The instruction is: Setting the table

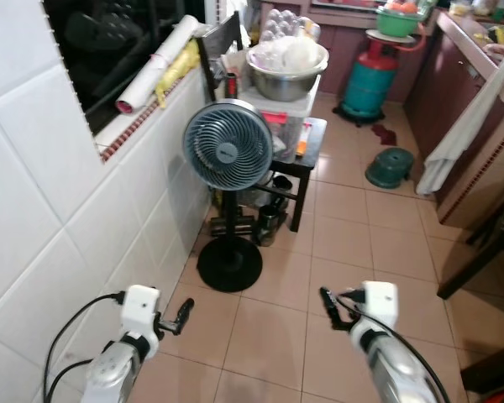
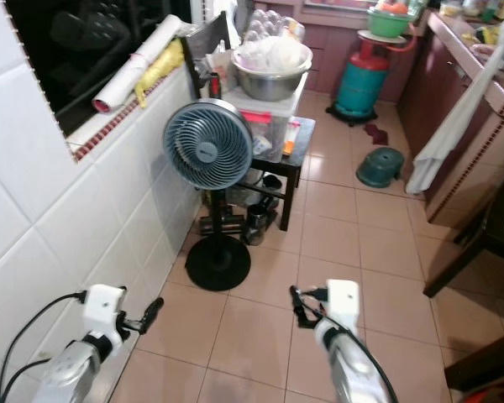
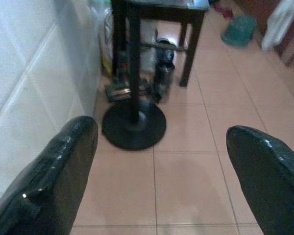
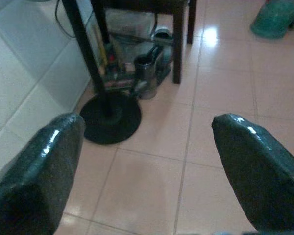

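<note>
I stand in a narrow kitchen with both arms held low in front of me. My left gripper (image 1: 183, 312) hangs over the tiled floor near the white wall, fingers apart and empty, as the left wrist view (image 3: 159, 161) confirms. My right gripper (image 1: 328, 304) is level with it further right, also open with nothing between its fingers (image 4: 44, 166). Ahead, a small dark table (image 1: 312, 143) carries a clear plastic box (image 1: 287, 117) topped by a large steel bowl (image 1: 286, 77) with white contents. No tableware is near either gripper.
A grey standing fan (image 1: 228, 147) on a round black base (image 1: 229, 264) stands in front of the table. Metal cups (image 3: 164, 73) sit under the table. A teal gas cylinder (image 1: 372, 77), a green stool (image 1: 390, 166), brown cabinets (image 1: 479, 143) and a hanging white cloth (image 1: 462, 126) line the right.
</note>
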Controlling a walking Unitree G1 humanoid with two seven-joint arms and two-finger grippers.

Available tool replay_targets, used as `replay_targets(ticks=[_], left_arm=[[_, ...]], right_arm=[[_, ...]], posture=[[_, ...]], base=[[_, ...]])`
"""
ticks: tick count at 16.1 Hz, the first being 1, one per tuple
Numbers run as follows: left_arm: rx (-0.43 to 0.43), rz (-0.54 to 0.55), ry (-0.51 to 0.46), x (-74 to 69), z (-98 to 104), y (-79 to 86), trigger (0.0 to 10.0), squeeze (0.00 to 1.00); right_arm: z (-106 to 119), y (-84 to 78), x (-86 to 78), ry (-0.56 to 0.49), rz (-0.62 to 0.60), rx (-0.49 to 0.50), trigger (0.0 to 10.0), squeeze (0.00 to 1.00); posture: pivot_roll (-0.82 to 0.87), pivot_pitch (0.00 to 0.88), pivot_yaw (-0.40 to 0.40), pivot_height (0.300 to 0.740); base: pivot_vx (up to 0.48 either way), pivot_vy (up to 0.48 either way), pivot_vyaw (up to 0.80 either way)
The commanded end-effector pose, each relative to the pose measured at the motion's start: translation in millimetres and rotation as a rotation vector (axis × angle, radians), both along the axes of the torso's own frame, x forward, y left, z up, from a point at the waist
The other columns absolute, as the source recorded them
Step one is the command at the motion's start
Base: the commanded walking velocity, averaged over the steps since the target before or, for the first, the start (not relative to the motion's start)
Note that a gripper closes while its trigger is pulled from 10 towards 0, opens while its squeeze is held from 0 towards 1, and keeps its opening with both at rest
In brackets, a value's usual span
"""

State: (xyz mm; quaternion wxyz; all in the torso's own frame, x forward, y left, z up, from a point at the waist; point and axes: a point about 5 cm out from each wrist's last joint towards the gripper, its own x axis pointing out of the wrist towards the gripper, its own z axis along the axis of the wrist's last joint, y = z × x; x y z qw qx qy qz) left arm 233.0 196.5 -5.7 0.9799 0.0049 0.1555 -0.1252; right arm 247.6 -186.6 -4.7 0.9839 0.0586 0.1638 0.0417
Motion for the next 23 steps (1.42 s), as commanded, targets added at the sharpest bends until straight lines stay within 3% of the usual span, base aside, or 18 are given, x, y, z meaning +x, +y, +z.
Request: replay_targets(ticks=[1,3,7,9,14,18,23], left_arm=[[-0.032,0.039,-0.025,1.1,6.2,1.9,10.0,0.00],[-0.074,0.049,-0.067,-10.4,14.1,0.4,10.0,0.00],[-0.037,0.062,-0.191,-21.2,35.3,1.1,10.0,0.00],[-0.035,0.048,-0.213,-19.5,45.5,-3.3,10.0,0.00],[-0.056,0.076,-0.197,-17.3,49.5,-3.4,10.0,0.00],[-0.016,0.066,-0.222,-15.0,53.5,-4.5,10.0,0.00],[-0.060,0.073,-0.262,1.0,65.8,-9.9,10.0,0.00]], right_arm=[[10.8,-7.3,-2.2,-0.043,0.005,-0.023,10.0,0.00],[20.0,-12.0,-16.7,-0.088,0.021,-0.077,10.0,0.00],[34.0,-5.9,-37.0,-0.122,0.024,-0.091,10.0,0.00],[44.6,1.8,-38.0,-0.149,0.046,-0.096,10.0,0.00],[53.3,2.5,-35.6,-0.133,0.009,-0.074,10.0,0.00],[50.4,2.0,-38.9,-0.092,-0.013,-0.083,10.0,0.00],[53.6,-1.6,-36.0,-0.086,-0.050,-0.095,10.0,0.00]], posture=[[0.05,0.000,-0.033,0.740],[0.05,0.000,-0.030,0.740],[0.06,0.000,-0.045,0.740],[0.05,0.000,-0.044,0.740],[0.05,0.000,-0.037,0.740],[0.04,0.000,-0.042,0.740],[0.04,0.000,-0.044,0.740]], base=[[0.000,0.000,0.00],[0.000,0.000,0.00],[0.000,0.000,0.00],[0.000,0.000,0.00],[0.000,0.000,0.00],[0.000,0.000,-0.78],[0.000,0.000,-0.76]])
